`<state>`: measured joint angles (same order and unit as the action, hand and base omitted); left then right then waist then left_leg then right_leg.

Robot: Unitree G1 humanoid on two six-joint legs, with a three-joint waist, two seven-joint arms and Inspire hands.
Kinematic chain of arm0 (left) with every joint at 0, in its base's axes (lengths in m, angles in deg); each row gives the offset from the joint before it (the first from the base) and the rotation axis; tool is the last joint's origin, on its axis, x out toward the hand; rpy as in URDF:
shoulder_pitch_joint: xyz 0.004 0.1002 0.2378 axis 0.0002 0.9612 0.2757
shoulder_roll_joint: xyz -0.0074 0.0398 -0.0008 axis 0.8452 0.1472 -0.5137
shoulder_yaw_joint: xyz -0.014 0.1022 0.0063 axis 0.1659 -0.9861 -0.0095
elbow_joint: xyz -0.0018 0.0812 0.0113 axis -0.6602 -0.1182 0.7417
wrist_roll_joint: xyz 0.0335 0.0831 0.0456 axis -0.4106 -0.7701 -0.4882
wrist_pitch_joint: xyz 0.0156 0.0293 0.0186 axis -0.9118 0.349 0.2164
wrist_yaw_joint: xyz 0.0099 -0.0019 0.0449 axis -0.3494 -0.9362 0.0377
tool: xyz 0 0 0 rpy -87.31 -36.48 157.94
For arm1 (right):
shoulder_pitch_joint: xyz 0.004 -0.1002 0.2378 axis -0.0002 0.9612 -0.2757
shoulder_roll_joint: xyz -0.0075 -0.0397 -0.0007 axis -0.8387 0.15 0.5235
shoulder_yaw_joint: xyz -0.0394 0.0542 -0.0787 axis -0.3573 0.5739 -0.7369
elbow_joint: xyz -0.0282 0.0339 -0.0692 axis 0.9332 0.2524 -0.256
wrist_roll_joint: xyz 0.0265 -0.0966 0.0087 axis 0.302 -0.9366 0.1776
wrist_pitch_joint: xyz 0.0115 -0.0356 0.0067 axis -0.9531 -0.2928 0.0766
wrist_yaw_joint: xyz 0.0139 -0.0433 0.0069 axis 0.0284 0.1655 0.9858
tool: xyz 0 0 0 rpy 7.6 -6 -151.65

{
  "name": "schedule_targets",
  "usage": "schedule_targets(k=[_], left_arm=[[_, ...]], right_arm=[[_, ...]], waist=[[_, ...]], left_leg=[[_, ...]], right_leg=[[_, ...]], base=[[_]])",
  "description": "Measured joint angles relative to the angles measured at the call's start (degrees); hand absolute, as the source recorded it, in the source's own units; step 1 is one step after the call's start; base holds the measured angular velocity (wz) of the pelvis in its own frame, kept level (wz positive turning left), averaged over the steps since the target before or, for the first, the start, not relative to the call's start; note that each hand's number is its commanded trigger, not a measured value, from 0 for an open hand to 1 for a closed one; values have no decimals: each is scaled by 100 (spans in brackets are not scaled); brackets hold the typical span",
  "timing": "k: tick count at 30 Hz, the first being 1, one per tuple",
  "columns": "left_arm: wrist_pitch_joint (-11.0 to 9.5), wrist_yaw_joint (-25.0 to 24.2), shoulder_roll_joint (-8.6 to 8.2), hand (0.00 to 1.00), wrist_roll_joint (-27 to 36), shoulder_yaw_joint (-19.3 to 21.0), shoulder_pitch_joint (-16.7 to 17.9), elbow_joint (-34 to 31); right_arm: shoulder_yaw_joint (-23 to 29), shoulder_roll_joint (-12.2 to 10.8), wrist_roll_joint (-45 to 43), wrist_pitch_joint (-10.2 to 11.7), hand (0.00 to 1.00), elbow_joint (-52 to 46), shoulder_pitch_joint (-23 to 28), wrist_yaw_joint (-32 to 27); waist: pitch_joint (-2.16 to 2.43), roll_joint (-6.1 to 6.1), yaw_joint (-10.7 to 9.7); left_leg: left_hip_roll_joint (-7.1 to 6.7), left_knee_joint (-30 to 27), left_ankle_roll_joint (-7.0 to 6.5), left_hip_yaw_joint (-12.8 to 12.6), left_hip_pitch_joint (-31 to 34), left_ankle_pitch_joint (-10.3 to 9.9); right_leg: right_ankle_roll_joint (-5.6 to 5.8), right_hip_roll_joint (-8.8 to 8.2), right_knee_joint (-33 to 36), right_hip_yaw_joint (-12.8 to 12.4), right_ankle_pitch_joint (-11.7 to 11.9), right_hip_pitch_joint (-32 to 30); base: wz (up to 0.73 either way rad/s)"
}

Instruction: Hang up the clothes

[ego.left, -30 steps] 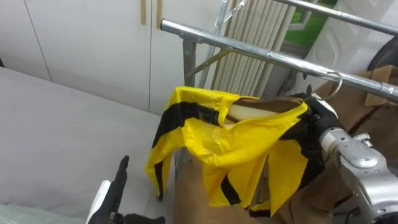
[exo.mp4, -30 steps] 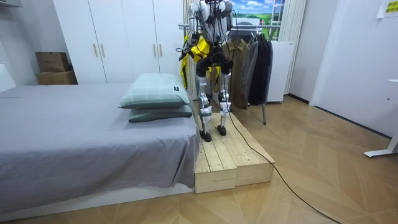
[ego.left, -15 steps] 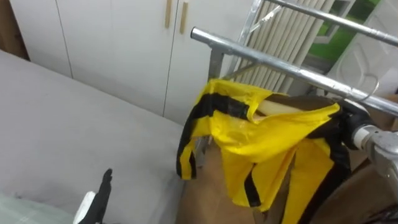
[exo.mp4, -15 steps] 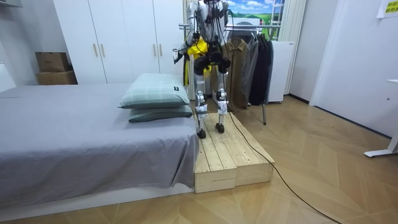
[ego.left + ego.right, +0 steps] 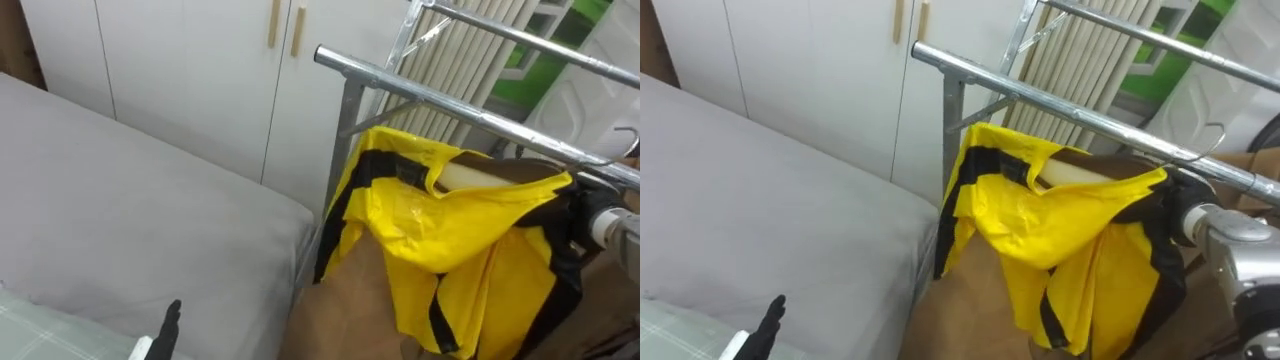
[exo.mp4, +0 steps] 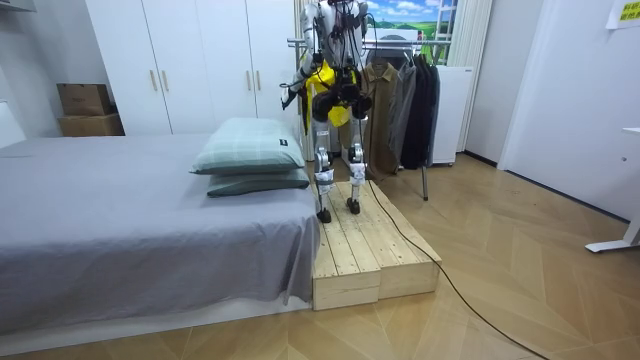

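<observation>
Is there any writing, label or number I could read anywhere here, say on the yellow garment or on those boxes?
None of the text here can be read.
Yellow garment: plain yellow with black bands, no writing shows.
Yellow sheet, top right of the room view: its marks are too small to read.
Cardboard boxes: no legible label.

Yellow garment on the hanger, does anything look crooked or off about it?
Yes. The yellow garment sits bunched and lopsided on the wooden hanger. Its neck gapes and bares the wood, and the fabric hangs in crumpled folds just below the metal rail.
</observation>
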<state>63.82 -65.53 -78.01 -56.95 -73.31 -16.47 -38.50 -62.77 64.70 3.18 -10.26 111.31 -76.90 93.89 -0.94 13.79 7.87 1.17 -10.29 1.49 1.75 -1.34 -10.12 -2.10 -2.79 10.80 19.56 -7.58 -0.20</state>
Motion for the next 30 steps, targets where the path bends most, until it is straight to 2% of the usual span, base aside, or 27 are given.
schedule_targets(k=[9, 11, 15, 19, 30], left_arm=[[38, 3, 72, 0, -6, -36, -3, -247], [38, 13, 90, 0, -5, -53, -6, -257], [38, 60, 142, 0, 10, -115, -6, -297], [29, 59, 235, 0, 178, -223, -7, -309], [72, 13, 294, 0, 239, -331, -7, -310]], right_arm=[[3, 2, 326, -4, 100, 385, -81, 190], [4, 2, 464, -4, 100, 490, -81, 152], [1, 0, 720, -2, 100, 638, -79, 32], [-30, -3, 962, 7, 100, 695, -75, -39], [-185, -85, 1095, 59, 100, 890, 167, -258]], waist=[[-10, -61, 2], [-46, -122, 0], [-71, -185, 19], [-68, -240, 36], [-65, -269, 45]], left_leg=[[33, -50, 1, 19, 4, 0], [31, -49, 1, 21, -27, 0], [29, -45, 1, 23, -27, 0], [29, -45, 1, 24, -32, 0], [20, -45, 1, 70, -27, 0]], right_leg=[[-40, 37, -4, 59, -9, 53], [-40, 32, -10, 92, -9, 94], [-40, 30, -26, 111, -10, 108], [-41, 30, -32, 139, -10, 124], [-40, 34, -34, 171, -11, 132]], base=[[3], [2], [3], [3], [2]])
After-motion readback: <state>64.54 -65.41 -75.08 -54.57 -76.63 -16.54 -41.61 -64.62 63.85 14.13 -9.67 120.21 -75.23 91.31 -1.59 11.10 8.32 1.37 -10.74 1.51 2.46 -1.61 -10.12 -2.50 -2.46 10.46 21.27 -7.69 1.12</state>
